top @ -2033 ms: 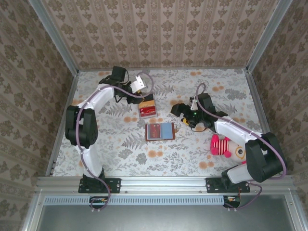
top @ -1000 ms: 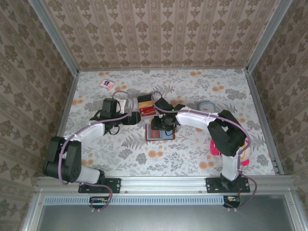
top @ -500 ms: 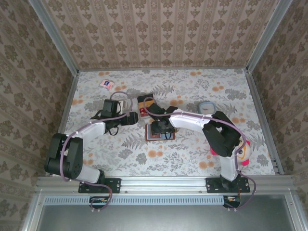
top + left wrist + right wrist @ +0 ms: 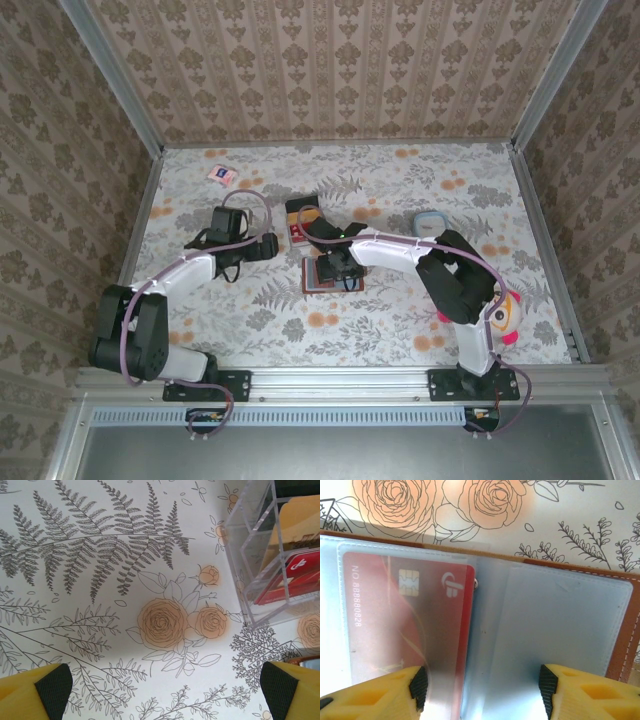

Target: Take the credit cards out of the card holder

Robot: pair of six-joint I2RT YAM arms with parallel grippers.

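Found the right gripper (image 4: 482, 694) spread and pinching nothing, its 2 yellow fingers (image 4: 375, 697) tipped with 2 black pads (image 4: 418, 687) at the bottom of the right wrist view. Placed it directly over the open card holder (image 4: 560, 620); could not tell whether the pads touched it. Counted 2 translucent grey-blue sleeves side by side inside the brown cover, 1 on each side of a small central rivet (image 4: 476, 582). Counted 1 credit card (image 4: 405, 625), red with a gold chip and a white logo, lying mostly inside the left sleeve. Saw the holder lying flat on the floral tablecloth (image 4: 570, 510), about mid-table in the top view, with the right arm (image 4: 400, 245) stretched across to it from the right.

Found the left gripper (image 4: 165, 695) spread too, gripping nothing, with 2 yellow fingers and 2 black pads at the lower corners of the left wrist view and bare rose-and-fern cloth between them. Saw 1 clear acrylic box (image 4: 250, 545) just ahead and to the right, holding red cards (image 4: 300, 575) and 1 orange-yellow card (image 4: 300, 520) leaning inside; could not count the red ones with certainty. Placed that box just beyond the card holder in the top view.

Counted, farther out, 1 pink-and-white packet (image 4: 222, 174) near the far left corner, 1 pale blue oval object (image 4: 431, 221) right of the box, and 1 pink striped plush toy (image 4: 508, 318) partly hidden behind the right arm.
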